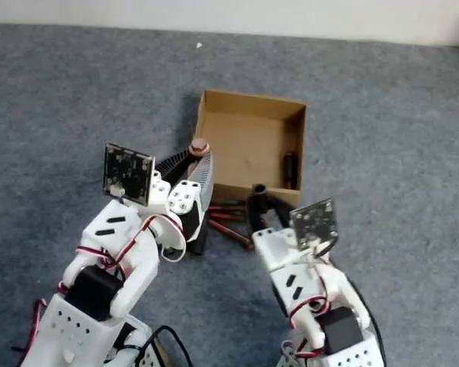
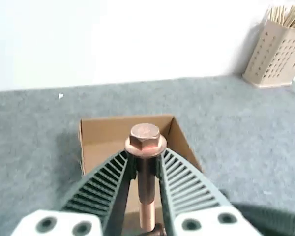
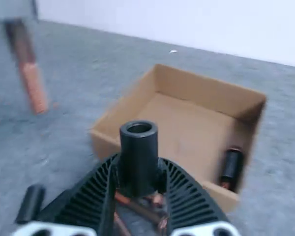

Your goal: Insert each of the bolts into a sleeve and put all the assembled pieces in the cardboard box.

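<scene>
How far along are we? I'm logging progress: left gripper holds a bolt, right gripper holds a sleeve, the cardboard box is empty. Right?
Not quite: the cardboard box holds one assembled piece against a wall, as the right wrist view shows. Correct: bolt in left gripper, sleeve in right gripper.

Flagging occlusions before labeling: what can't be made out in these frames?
- Loose bolts, high view: count unclear, partly under the left gripper and right gripper.
- Assembled piece in cardboard box, high view: too small to check seating.
- Held bolt, right wrist view: blurred, head indistinct.
</scene>
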